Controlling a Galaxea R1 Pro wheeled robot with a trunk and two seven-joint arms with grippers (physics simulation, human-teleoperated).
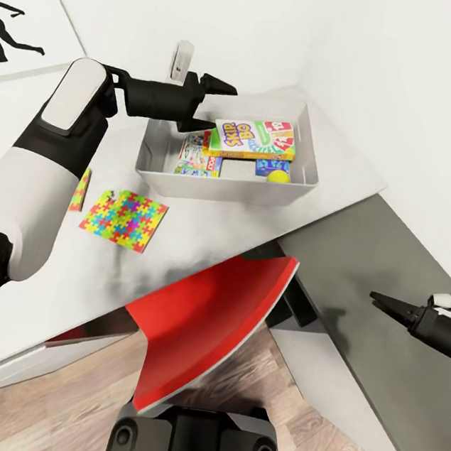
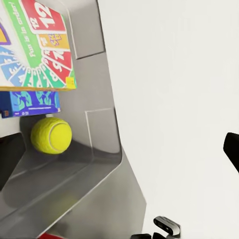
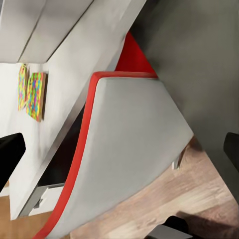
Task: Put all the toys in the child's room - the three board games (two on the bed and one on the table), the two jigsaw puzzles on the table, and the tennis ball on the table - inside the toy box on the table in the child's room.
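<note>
The light-grey toy box (image 1: 223,191) stands on the pale table (image 1: 210,234) near the corner. Inside it lie the Skip-Bo box (image 1: 256,138) tilted on top, the Monopoly box (image 1: 196,155), the small blue box (image 1: 272,166) and the tennis ball (image 1: 279,178). My left gripper (image 1: 220,108) hovers open and empty over the box's left end; its wrist view looks at the ball (image 2: 51,135), the blue box (image 2: 30,102) and the Skip-Bo box (image 2: 40,45). One jigsaw puzzle (image 1: 125,217) lies on the table; another (image 1: 80,189) is partly hidden behind my left arm. My right gripper (image 1: 383,301) hangs open over the dark side cabinet (image 1: 385,262).
A red chair (image 1: 205,316) with a grey shell is tucked under the table's front edge, right before my base. White walls close the corner behind the toy box. A small white camera (image 1: 182,58) sits on my left wrist. Wood floor (image 1: 312,424) lies below.
</note>
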